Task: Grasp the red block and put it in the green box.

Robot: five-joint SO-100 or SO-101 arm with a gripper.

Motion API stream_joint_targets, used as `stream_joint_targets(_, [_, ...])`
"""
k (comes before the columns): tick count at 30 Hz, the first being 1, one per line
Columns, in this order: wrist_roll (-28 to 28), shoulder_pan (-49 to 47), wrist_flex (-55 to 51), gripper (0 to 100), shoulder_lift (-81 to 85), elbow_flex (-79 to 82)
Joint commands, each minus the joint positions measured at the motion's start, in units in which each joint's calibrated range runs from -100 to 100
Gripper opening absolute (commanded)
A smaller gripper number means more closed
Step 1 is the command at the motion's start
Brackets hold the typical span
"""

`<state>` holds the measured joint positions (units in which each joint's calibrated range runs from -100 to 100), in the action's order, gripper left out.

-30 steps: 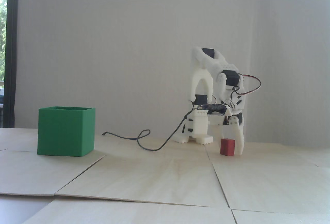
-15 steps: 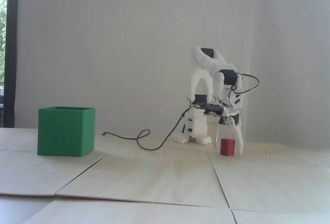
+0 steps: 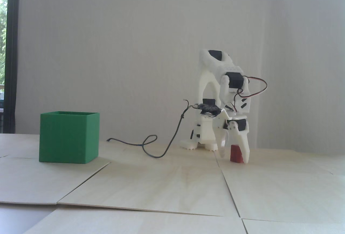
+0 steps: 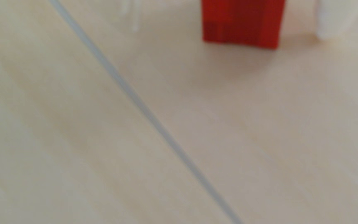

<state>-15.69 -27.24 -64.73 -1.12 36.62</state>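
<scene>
The small red block (image 3: pixel 235 153) stands on the pale wood table at the right, in front of the white arm. My gripper (image 3: pixel 234 158) reaches down around it, open. One finger (image 3: pixel 244 147) covers the block's right part, the other finger (image 3: pixel 222 151) stands just to its left. In the blurred wrist view the red block (image 4: pixel 242 21) sits at the top edge between the two fingertips of the gripper (image 4: pixel 230 32), with a gap on each side. The green box (image 3: pixel 68 137) stands open-topped far to the left.
A dark cable (image 3: pixel 161 151) loops over the table from the arm's wrist toward the box. The arm's base (image 3: pixel 200 143) stands behind the block. Panel seams (image 4: pixel 143 107) cross the table. Round green and red dots hang on the back wall.
The arm has turned and shifted slightly left. The gripper has swung round the block, so its right finger now covers part of it and the left finger has moved left beside it.
</scene>
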Motion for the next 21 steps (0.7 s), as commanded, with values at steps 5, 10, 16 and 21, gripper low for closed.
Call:
stream_joint_targets(5, [3.7,1.0,1.1,26,3.5,-0.1])
stream_joint_targets(10, [6.0,0.3,1.2,26,3.4,-0.1])
stream_joint_targets(16, [5.5,0.3,3.3,26,3.4,-0.4])
stream_joint_targets(21, [5.5,0.3,6.6,26,3.3,-0.6])
